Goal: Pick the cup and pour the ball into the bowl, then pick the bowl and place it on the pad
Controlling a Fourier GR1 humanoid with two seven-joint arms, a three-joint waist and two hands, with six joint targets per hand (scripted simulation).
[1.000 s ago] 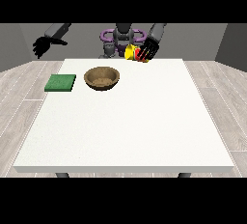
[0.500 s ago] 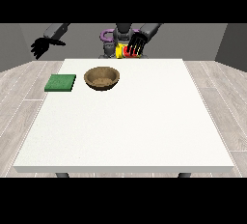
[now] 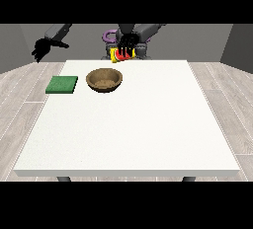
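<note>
My hand at the view's right [image 3: 127, 43] has its fingers wrapped over the red and yellow cup [image 3: 120, 55] at the table's [image 3: 148, 124] far edge. The brown bowl [image 3: 104, 80] sits nearer, just beside the green pad [image 3: 62, 85]. My other hand [image 3: 41, 50] hangs off the table at the view's left, fingers drooping and holding nothing.

Hand at the view's right [image 3: 127, 43] covers cup [image 3: 120, 55] (bowl [image 3: 104, 80] nearby).

I see the bowl [image 3: 104, 80] and the green pad [image 3: 62, 85] near the surface [image 3: 133, 129]'s far edge, a bare strip between them. The cup [image 3: 120, 55] sits beyond, behind the bowl; nearer me, nothing blocks passage.
</note>
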